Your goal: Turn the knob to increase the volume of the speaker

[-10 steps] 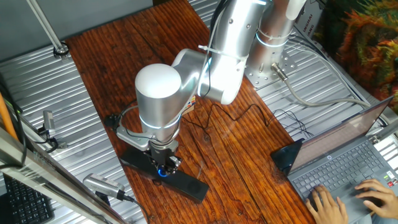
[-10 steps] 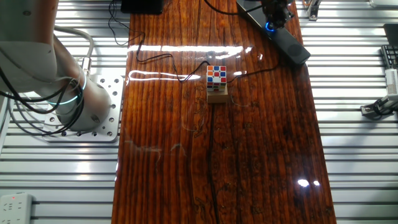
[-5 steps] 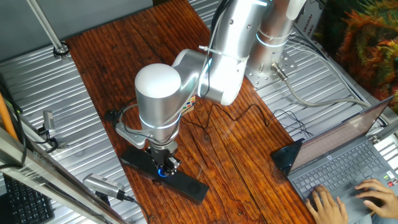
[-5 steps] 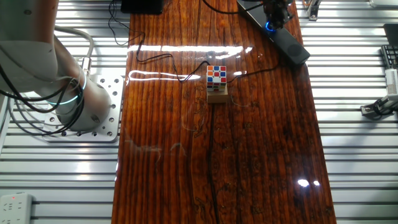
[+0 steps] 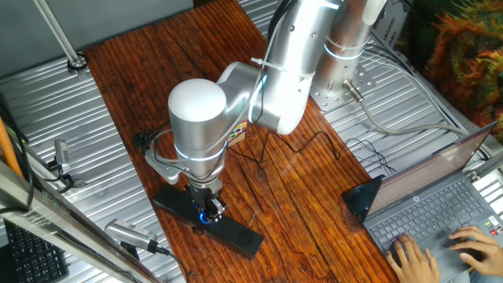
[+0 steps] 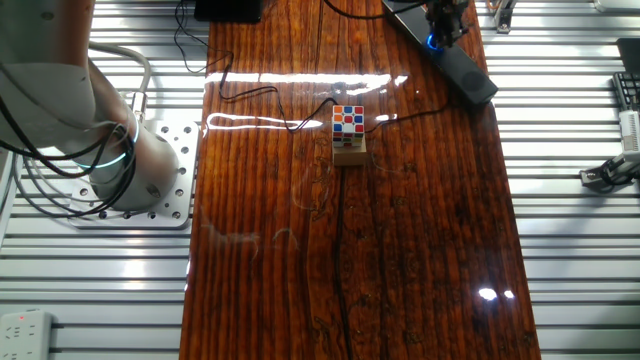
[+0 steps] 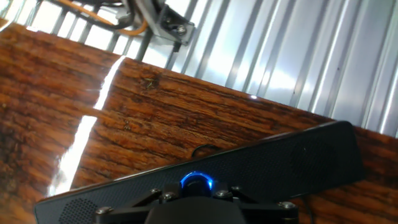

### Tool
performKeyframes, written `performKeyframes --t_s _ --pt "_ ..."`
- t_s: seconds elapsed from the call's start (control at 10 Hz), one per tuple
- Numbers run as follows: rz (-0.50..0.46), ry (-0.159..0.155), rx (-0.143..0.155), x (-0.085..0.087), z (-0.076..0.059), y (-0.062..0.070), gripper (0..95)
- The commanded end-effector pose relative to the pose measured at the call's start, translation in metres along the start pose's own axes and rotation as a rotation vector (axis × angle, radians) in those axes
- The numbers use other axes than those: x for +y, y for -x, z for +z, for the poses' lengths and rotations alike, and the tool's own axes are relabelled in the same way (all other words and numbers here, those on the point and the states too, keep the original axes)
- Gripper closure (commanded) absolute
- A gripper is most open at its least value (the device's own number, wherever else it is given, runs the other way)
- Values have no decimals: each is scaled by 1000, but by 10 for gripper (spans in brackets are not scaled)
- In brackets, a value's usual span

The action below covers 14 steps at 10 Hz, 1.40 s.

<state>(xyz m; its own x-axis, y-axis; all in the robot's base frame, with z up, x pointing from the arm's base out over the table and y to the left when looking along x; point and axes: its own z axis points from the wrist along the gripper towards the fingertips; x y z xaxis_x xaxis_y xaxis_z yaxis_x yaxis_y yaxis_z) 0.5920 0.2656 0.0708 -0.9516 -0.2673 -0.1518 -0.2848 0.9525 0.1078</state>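
The speaker (image 5: pixel 238 235) is a long slim black bar lying at the near-left edge of the wooden table (image 5: pixel 196 79); it also shows in the other fixed view (image 6: pixel 466 70) and the hand view (image 7: pixel 298 163). At its middle sits the knob (image 7: pixel 196 182), a small dial with a glowing blue ring (image 5: pixel 205 218) (image 6: pixel 432 42). My gripper (image 5: pixel 208 211) points straight down onto it (image 6: pixel 444 22). In the hand view my gripper (image 7: pixel 196 190) has its dark jaws closed in on either side of the dial, which hides the knob's lower half.
A colourful cube on a wooden block (image 6: pixel 348 132) stands mid-table with a thin black cable (image 6: pixel 270 100) running past it. A laptop (image 5: pixel 428 200) with a person's hands (image 5: pixel 440 251) sits at the right. The ribbed metal bench (image 5: pixel 47 118) surrounds the table; a clamp (image 7: pixel 171 25) lies beyond the speaker.
My wrist has turned a little about the knob, its side bracket swinging slightly left. The speaker has stayed in place.
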Motion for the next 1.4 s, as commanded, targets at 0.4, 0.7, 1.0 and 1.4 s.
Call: performKeyframes --t_s 0.4,0.7,1.0,1.4 --pt "119 14 0 0 0 0 950" --pt "187 19 -1 0 0 0 950" --pt "234 9 0 0 0 0 950" --pt "279 5 -1 0 0 0 950"
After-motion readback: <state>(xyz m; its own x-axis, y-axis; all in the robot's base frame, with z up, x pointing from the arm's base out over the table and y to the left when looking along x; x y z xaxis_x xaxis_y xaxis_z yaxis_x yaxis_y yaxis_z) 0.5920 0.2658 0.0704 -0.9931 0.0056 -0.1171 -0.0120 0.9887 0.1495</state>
